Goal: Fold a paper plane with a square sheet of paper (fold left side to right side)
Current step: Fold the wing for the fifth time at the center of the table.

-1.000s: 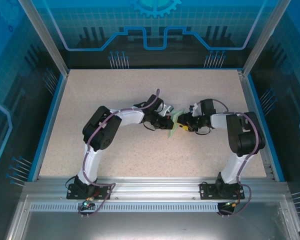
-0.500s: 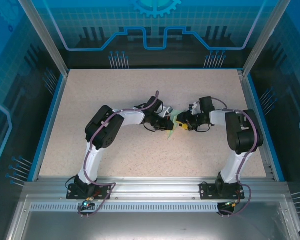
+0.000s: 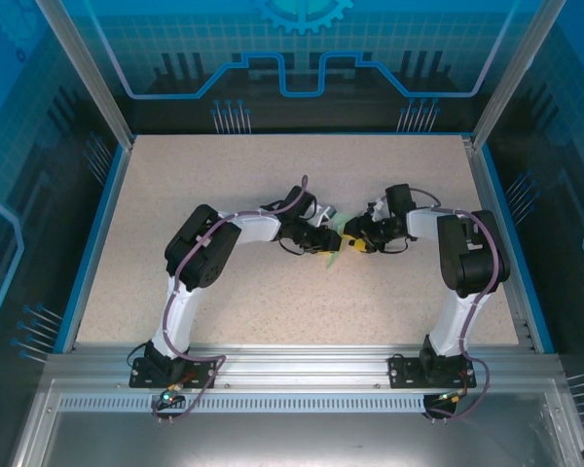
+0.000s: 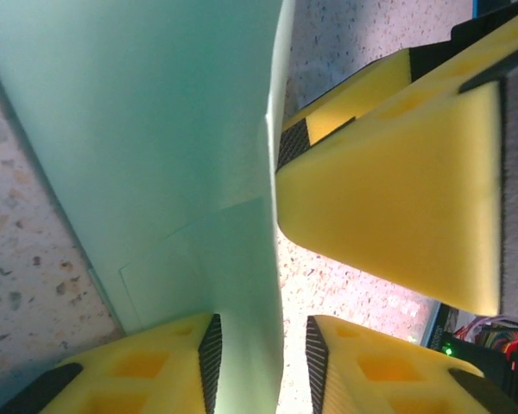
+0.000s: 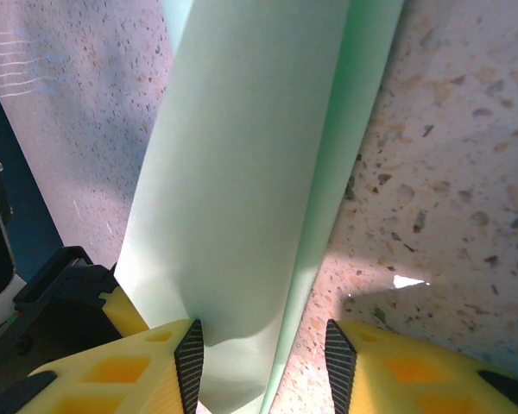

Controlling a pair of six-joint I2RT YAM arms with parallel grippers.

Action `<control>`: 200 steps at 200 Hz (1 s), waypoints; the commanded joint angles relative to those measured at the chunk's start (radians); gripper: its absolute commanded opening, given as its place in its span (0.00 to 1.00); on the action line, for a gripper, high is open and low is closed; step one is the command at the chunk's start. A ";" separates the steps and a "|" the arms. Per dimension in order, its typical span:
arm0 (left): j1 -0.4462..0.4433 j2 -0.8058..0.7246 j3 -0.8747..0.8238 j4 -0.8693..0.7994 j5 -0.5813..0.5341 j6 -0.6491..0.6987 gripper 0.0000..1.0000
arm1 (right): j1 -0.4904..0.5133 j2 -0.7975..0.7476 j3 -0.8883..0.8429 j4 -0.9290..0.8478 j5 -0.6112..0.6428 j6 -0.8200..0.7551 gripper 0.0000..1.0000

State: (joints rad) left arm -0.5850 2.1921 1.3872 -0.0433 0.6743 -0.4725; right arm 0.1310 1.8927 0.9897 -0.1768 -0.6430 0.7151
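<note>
The paper (image 5: 242, 172) is plain pale mint-green, a shade darker where one layer shadows another. The pads (image 5: 104, 371) on my left claw (image 4: 263, 362) and right claw (image 5: 259, 366) are bright yellow foam with black ribbed faces. The table (image 3: 224, 282) is beige, flecked brown and grey, with a blue rim (image 3: 95, 233). My arms (image 3: 200, 253) are black and white, with purple cables (image 3: 273, 209).

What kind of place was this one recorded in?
Probably a lab or demo robot cell: a speckled table walled by see-through blue panels printed with gear graphics, with a left arm and right arm bolted to a metal rail at its near edge.
</note>
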 commanded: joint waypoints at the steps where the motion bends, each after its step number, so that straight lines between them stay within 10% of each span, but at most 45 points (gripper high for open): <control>1: 0.025 -0.056 -0.033 -0.009 0.006 0.010 0.41 | 0.013 0.080 -0.007 0.023 0.152 -0.016 0.45; 200: 0.083 0.070 0.203 -0.093 0.050 0.020 0.43 | 0.019 0.089 -0.005 0.028 0.146 -0.019 0.44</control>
State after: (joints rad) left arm -0.5018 2.2333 1.5524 -0.1162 0.6796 -0.4465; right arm 0.1314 1.8946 0.9920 -0.1799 -0.6430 0.7151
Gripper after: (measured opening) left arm 0.425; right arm 0.446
